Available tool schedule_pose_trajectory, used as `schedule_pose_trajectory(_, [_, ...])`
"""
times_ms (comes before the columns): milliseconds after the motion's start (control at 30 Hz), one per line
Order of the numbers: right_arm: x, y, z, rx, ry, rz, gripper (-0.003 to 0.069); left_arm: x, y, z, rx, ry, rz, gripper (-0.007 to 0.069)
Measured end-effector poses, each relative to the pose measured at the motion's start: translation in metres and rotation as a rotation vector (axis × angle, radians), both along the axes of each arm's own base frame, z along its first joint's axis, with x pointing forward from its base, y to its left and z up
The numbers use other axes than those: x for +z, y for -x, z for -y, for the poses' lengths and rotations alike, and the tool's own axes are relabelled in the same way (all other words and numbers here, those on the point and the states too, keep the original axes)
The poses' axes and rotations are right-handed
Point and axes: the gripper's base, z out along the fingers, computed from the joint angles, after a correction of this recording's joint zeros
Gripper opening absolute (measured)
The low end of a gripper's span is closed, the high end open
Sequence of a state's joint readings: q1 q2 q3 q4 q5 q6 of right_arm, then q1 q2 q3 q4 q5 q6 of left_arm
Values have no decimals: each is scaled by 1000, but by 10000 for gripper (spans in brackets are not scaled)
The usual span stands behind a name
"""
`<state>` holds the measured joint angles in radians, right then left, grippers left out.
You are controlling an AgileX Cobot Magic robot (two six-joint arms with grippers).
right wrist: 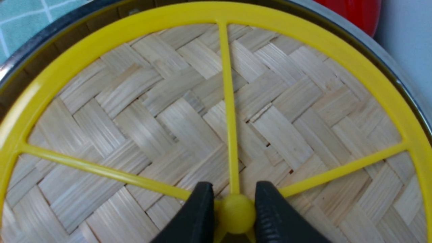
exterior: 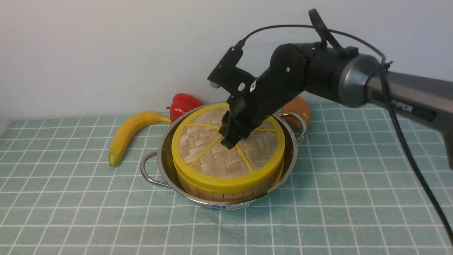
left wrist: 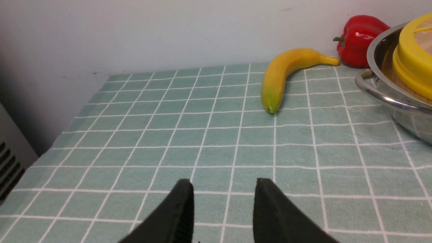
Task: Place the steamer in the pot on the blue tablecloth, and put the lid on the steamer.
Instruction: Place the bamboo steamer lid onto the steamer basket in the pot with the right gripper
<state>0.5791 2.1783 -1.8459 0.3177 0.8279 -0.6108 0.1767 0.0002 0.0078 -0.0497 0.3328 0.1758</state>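
Observation:
The steel pot (exterior: 163, 148) stands on the blue tablecloth (exterior: 354, 198). The steamer (exterior: 212, 194) sits inside it; only its slatted wall shows. The lid (exterior: 208, 159) lies flat on top of the steamer. My right gripper (exterior: 229, 141) points down at the lid's centre. In the right wrist view my right gripper (right wrist: 234, 190) is part open around the yellow knob (right wrist: 237, 214) of the lid (right wrist: 162, 114), one finger on each side. My left gripper (left wrist: 223, 185) is open and empty, low over bare cloth, left of the pot (left wrist: 388, 99). It is out of the front view.
A banana (exterior: 129, 132) lies left of the pot and a red pepper (exterior: 182, 104) behind it. A brown rounded object (exterior: 300, 108) sits behind the pot's right handle. The wall runs close behind them. A grey unit (left wrist: 10, 158) stands off the cloth's left edge.

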Motion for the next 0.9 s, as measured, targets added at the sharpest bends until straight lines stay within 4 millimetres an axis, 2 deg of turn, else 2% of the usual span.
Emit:
schedule_pose_trajectory(167, [-1,0,0,4,4,-1,372,0,0,0,0,0,0,243])
schedule_pose_trajectory(267, [-1,-1,1,10,6,9,414,0,0,0,0,0,0,243])
schedule_pose_trajectory(367, [-1,-1,1,13,8,12,416,0,0,0,0,0,0,243])
schedule_pose_trajectory(467, [-1,-1,1,15,8,12,370,0,0,0,0,0,0,243])
schedule_pose_trajectory(633, [-1,0,1,19,10,7,192,0,0,0,0,0,0,243])
schedule_pose_trajectory(667, [-1,-1,1,19,9,9,185,0,0,0,0,0,0,243])
schedule_pose_trajectory(700, [0,-1,0,18,7,15,146,0,0,0,0,0,0,243])
schedule_pose_trajectory(900, [2,-2,-1,40,14,24,148,0,0,0,0,0,0,243])
